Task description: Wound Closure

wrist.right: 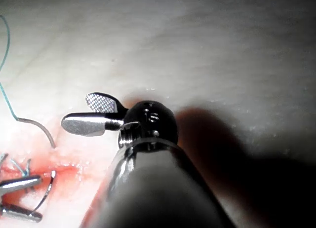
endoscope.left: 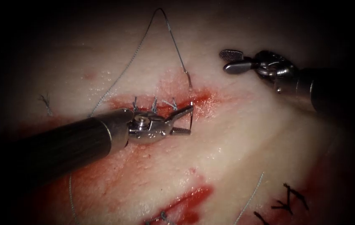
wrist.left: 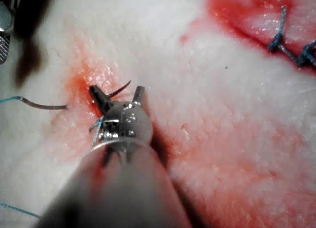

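The left claw (endoscope.left: pixel 183 121) sits right at the cut (endoscope.left: pixel 165 102), jaws spread, with the needle (endoscope.left: pixel 191 114) standing between their tips. From the endoscope the upper jaw seems to touch the needle's emerging point, but nothing is pinched; the claw is released, holding nothing. The needle is in the tissue (endoscope.left: pixel 235 141): its swaged tail (endoscope.left: pixel 188 78) pokes out on the far side of the cut's right end, the middle of the curve is buried, and the pointed end rises on the near side. The left wrist view agrees: tail (wrist.left: pixel 47 106) out on one side, sharp tip (wrist.left: pixel 121 90) curving up between the spread jaws. That placement reads, to my eye, as a claw lined up around the exit point.

The thread (endoscope.left: pixel 160 25) arcs up from the tail and trails down to the left, lying slack across the tissue. Three finished stitches (endoscope.left: pixel 154 104) stand along the cut, just left of the needle.

The right claw (endoscope.left: pixel 232 61) hovers well off to the right, jaws apart, empty, clear of the red fluid (endoscope.left: pixel 202 100).
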Robot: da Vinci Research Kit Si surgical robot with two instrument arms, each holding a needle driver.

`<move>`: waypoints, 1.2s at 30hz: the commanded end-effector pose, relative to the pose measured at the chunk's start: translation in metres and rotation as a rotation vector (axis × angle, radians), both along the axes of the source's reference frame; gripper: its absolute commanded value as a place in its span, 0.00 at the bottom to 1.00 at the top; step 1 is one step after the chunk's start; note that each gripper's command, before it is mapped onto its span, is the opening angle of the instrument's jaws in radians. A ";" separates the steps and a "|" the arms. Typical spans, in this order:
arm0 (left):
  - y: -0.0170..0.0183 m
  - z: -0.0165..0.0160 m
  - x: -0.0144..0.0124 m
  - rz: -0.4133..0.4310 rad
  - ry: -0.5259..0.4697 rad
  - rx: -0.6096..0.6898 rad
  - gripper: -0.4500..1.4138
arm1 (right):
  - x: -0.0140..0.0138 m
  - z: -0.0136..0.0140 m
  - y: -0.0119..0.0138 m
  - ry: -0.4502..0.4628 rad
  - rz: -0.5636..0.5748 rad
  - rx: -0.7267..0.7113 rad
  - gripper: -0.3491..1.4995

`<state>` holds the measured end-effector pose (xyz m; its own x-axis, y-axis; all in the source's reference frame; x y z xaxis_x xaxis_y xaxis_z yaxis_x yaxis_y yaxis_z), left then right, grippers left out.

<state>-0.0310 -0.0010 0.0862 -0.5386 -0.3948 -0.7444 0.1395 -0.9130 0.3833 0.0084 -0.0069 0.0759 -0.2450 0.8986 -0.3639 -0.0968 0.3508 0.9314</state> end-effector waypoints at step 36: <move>0.0006 -0.0047 -0.0044 -0.042 -0.228 0.281 0.00 | 0.0017 0.0008 -0.0010 0.006 0.010 0.015 0.68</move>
<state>-0.0349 -0.0010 0.0808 -0.3546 -0.1079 -0.9288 0.0317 -0.9941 0.1033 0.0092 -0.0086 0.0762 -0.2581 0.9030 -0.3436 -0.0977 0.3294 0.9391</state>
